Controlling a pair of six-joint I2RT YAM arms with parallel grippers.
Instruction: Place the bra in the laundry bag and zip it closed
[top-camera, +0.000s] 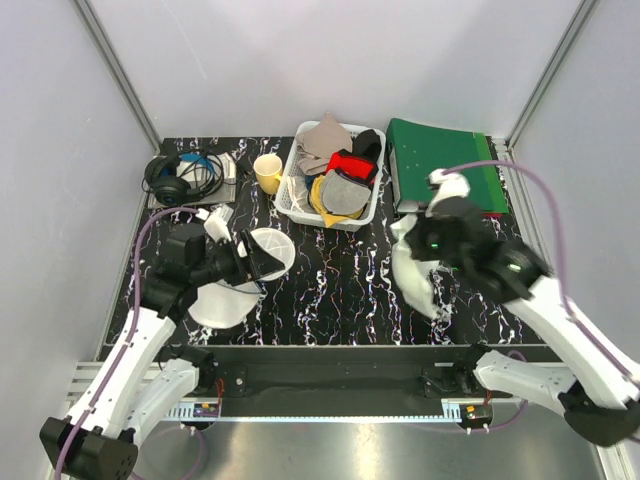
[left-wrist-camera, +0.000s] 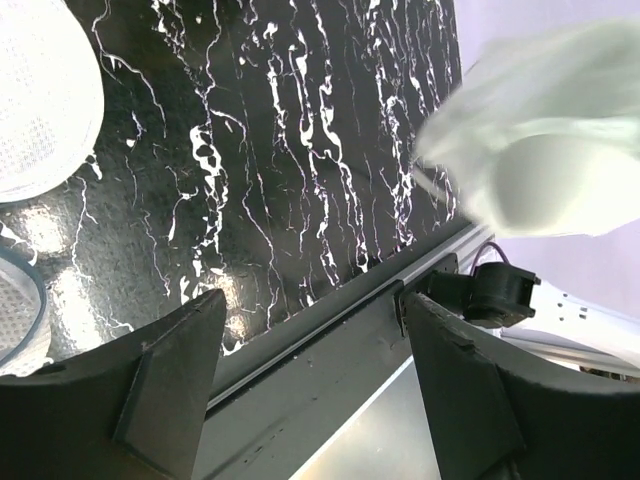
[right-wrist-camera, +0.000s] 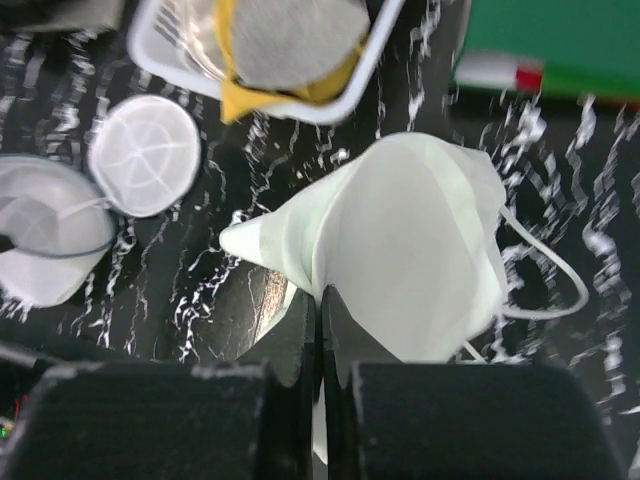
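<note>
White bag (top-camera: 222, 302) open; basket (top-camera: 320, 218) holds garments (top-camera: 345, 190).

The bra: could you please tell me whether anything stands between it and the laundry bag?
Nothing lies between the bra and the laundry bag; only the open left gripper hovers at the bag's bra-side edge.

Bright, even overhead light leaves only soft shadows on the glossy worktop (top-camera: 340, 290). In the left wrist view glare sits at eight o'clock and the bra (left-wrist-camera: 560, 150) at two o'clock is washed out; the right wrist view is smeared behind the bra.
</note>
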